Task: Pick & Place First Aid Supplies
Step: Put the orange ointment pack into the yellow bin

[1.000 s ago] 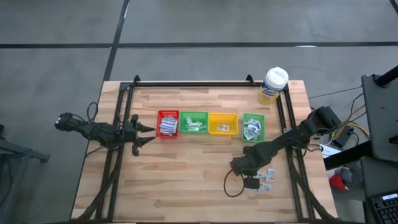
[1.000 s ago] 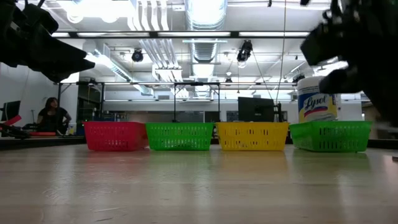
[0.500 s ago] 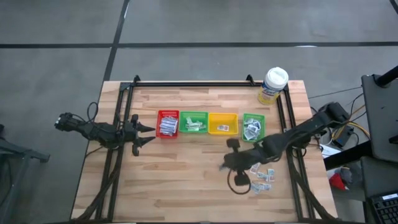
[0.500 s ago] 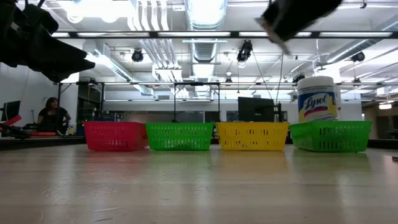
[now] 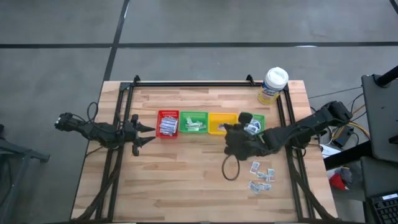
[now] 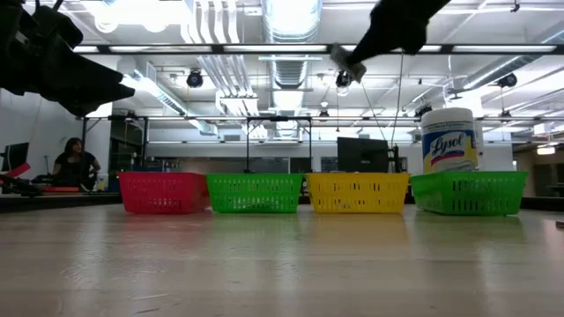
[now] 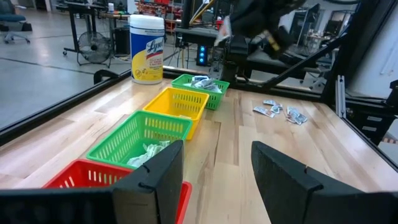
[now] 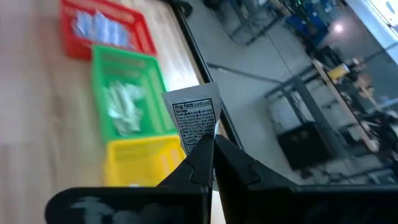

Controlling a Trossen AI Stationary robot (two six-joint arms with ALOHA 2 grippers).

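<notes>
Above yellow tray [image 5: 222, 124]: right gripper [image 8: 210, 149] clamped on packet [image 8: 198, 118], pinching bottom edge. Packet light, thin, floppy paper; edge grip best. More packets [image 5: 261, 177] loose on worktop [image 5: 180, 174]. Left gripper [image 7: 214, 168] apart, waiting beside red tray [image 5: 168, 124].

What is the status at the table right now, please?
Right gripper shut on small white printed paper packet, above yellow plastic tray. Left gripper open, waiting beside red plastic tray. Nothing in the way.
</notes>
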